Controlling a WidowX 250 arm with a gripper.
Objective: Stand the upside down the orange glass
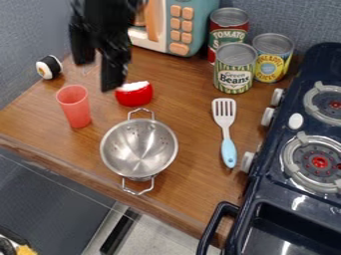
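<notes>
With the tapered, translucent orange glass [75,106] apparently upright already, the black two-finger claw [98,76], empty and spread wide, need only back clear.

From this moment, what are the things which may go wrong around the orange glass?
The open gripper hangs near the orange glass, so a low sideways move might tip it. One finger is close to the red toy and may push it. A fallen glass could roll against the colander.
</notes>
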